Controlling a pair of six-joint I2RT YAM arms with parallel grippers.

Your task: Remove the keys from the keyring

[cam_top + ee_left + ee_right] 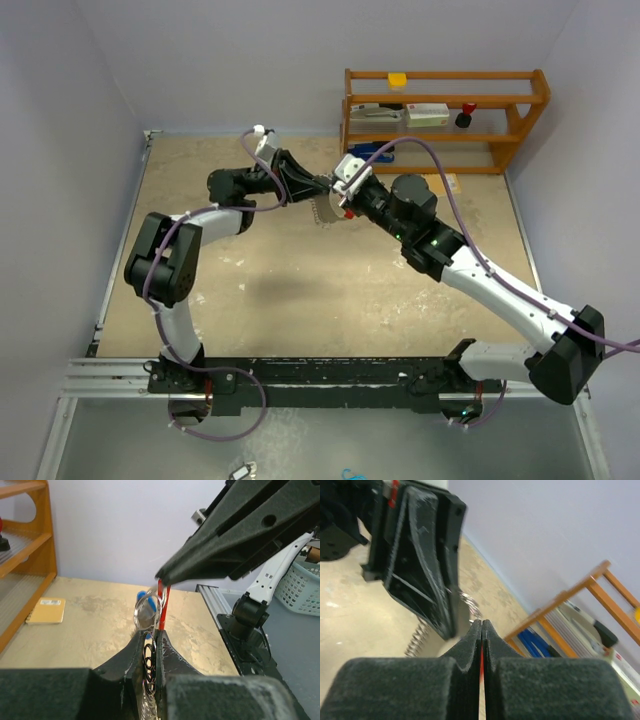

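The keyring (148, 611) hangs over the worktop (300, 290), far middle, left fingers (131, 655) pinching its chain, right fingers (470, 642) clamped on its fob (164, 597). A skewed pull (thin grip) could drop the keys (141, 598).

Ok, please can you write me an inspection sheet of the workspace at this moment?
Surface: tan tabletop, pale worn patches.
Job's things: keyring held in the air between both arms; blue-headed key just behind its split ring.
Clutter: yellow notepad on the table near the shelf.
Grippers: left gripper shut on the chain; right gripper shut on the red fob.
Cables: purple cables loop along both arms.
Surroundings: wooden shelf holding boxes; white basket beside the table.
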